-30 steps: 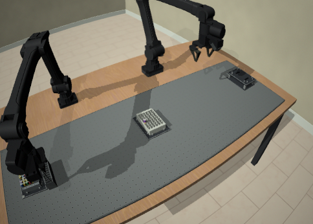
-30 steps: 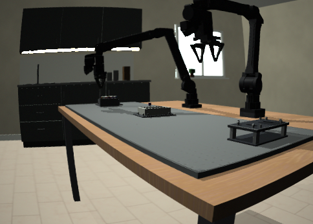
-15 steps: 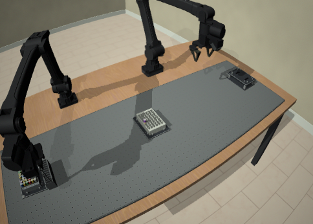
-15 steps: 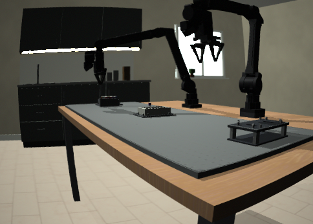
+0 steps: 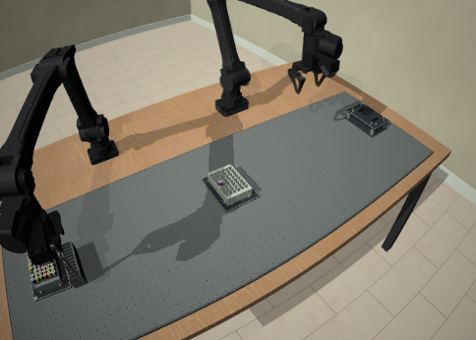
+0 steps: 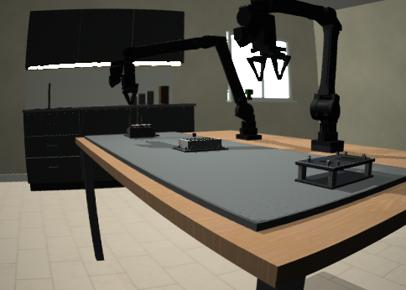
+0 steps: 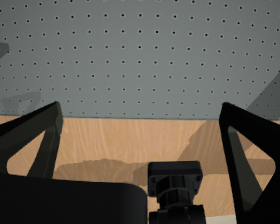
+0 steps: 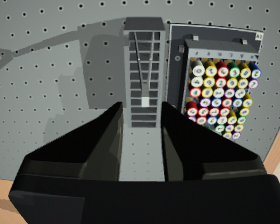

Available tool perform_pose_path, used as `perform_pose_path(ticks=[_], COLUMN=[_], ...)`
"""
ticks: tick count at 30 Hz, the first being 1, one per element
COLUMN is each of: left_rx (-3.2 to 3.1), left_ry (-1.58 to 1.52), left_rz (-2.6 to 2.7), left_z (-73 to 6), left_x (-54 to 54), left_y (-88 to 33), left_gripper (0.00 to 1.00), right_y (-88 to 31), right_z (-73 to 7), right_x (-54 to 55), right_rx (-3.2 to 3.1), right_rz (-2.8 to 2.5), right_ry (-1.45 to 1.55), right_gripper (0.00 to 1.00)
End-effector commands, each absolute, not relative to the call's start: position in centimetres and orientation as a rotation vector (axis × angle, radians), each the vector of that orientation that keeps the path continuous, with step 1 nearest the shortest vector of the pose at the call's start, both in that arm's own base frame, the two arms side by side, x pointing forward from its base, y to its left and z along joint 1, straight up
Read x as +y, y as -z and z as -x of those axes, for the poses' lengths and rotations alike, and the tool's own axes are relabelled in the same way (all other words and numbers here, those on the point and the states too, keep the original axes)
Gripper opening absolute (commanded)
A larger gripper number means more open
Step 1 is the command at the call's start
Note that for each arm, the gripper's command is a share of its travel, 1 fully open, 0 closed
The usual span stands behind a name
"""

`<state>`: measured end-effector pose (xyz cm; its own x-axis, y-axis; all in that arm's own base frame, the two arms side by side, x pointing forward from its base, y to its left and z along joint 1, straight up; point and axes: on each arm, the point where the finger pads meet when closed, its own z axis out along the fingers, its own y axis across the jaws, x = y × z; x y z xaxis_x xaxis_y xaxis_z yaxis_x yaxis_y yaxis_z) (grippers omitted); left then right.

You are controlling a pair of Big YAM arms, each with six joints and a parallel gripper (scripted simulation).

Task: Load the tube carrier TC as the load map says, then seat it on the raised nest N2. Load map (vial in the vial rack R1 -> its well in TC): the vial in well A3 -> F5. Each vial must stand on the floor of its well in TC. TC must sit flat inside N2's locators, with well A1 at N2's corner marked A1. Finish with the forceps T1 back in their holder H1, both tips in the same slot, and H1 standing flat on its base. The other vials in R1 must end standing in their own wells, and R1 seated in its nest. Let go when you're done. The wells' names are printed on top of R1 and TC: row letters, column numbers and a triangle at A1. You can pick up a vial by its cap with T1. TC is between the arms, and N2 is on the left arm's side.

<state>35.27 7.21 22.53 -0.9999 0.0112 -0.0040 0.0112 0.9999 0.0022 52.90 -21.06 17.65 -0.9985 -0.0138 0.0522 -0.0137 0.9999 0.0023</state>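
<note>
Right fingers (image 6: 127, 90) parted near forceps (image 8: 145, 102) (apparently in holder (image 8: 144, 23) (image 5: 79, 265)).

The forceps holder (image 8: 144, 24) is dark grey with a ladder pattern of slots. Beside it, the vial rack (image 8: 187, 70) bears white-topped caps with red, yellow, green, blue and purple sides. The mat (image 8: 30, 100) around the holder is grey with dark dots in rows.

You have two black six-joint arms (image 5: 223, 32) (image 6: 331, 49), one white tube carrier (image 5: 229, 184) (image 6: 200, 144) with one vial (image 5: 220, 183) (image 6: 194, 134) in it, one raised nest (image 5: 366, 118) (image 6: 334, 161), one vial rack (image 8: 220, 50), one pair of forceps (image 8: 145, 101) and one slotted holder (image 8: 144, 24).
</note>
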Motion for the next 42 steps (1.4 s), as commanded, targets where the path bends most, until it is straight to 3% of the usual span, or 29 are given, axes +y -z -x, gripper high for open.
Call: perform_pose_path(ticks=[1,42], left_rx=[3.106,3.106], left_ry=[-0.012,-0.012], left_rz=[-0.041,-0.041], left_z=[-36.05,-36.05], left_x=[7.23,7.23], left_y=[-23.96,-23.96], left_gripper=[1.0,1.0], right_y=[-21.13,-22.07], right_z=[-54.42,-54.32], right_x=[-21.23,-21.19], right_rx=[-3.148,-3.156], right_rz=[-0.024,-0.024], right_ry=[-0.028,-0.033], right_gripper=[0.24,0.24])
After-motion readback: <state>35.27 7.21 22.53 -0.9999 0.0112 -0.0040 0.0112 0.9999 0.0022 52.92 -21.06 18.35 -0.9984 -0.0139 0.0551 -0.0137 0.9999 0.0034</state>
